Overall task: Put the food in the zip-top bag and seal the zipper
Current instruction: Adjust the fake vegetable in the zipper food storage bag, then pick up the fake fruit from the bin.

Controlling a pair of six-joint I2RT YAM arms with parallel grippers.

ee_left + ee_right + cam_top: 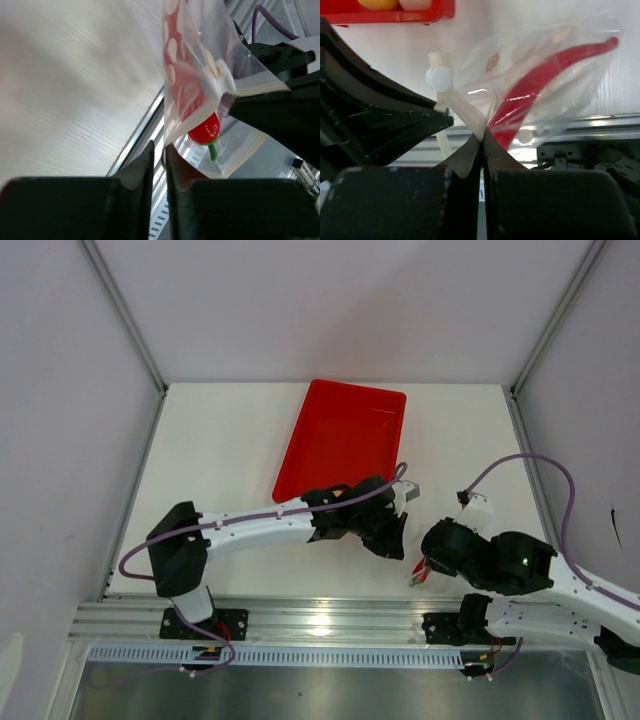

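The right claw (481, 142) is pinched tight on an edge of the crinkly transparent zip-top bag (485, 65); the left claw (159, 155) nips another edge, jaws almost together. Inside the bag, between both claws, the slim glossy red chili pepper (540, 75) slants, thin end away from the right claw. The round yellow fruit (377, 4) and the pale ball (417, 4) sit in the red plastic tray (420, 17)

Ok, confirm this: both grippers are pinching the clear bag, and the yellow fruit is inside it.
Wrong on one point: the red chili is inside the bag, not the yellow fruit, which sits in the red tray. The right wrist view shows it. Both the left gripper and the right gripper do pinch the bag.
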